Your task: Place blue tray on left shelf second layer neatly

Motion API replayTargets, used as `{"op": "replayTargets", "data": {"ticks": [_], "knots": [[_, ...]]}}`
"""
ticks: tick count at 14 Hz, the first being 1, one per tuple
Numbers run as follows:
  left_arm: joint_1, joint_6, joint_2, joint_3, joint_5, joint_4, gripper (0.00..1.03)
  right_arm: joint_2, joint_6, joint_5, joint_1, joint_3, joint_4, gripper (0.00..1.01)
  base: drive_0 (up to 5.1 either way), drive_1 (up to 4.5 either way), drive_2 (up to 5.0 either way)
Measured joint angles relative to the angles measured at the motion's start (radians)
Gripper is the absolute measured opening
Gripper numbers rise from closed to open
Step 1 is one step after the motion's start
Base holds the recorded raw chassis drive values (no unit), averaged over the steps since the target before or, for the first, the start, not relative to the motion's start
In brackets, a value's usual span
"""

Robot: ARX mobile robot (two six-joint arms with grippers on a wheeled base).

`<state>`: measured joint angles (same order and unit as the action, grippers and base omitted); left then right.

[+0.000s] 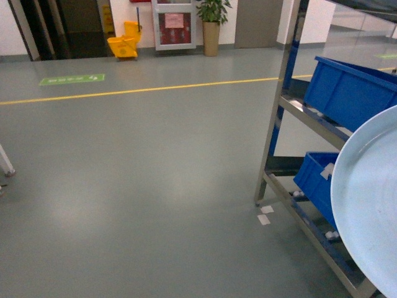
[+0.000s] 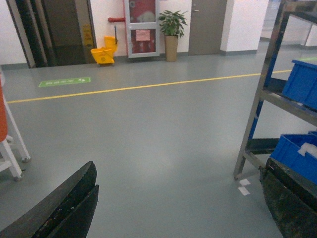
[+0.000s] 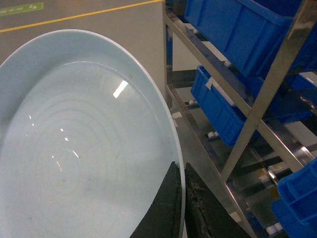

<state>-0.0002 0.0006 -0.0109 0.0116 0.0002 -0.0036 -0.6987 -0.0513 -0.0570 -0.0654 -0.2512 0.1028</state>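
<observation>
Right pincer (image 3: 181, 208) is clamped on the rim of the blue tray (image 3: 79, 153), which is held in the air beside the shelf (image 3: 262, 94) carrying blue crates (image 3: 237, 29). Left pincer (image 2: 173, 208) is spread apart, holding nothing, above the floor (image 2: 148, 129).

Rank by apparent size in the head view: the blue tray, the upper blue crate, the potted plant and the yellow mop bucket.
1. blue tray, though it is nearest the camera and cut off.
2. upper blue crate.
3. potted plant.
4. yellow mop bucket; close to the plant, both far off, so their order is unsure.
</observation>
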Motion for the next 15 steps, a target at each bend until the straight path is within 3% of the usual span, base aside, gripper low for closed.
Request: {"op": "replayTargets", "data": {"ticks": [15], "knots": [[0.0,0.0,0.0,0.0,0.0,0.0,0.98,0.0,0.0,-0.001,0.0,0.0,0.0,0.02,-1.6,-1.57,-1.6]]}}
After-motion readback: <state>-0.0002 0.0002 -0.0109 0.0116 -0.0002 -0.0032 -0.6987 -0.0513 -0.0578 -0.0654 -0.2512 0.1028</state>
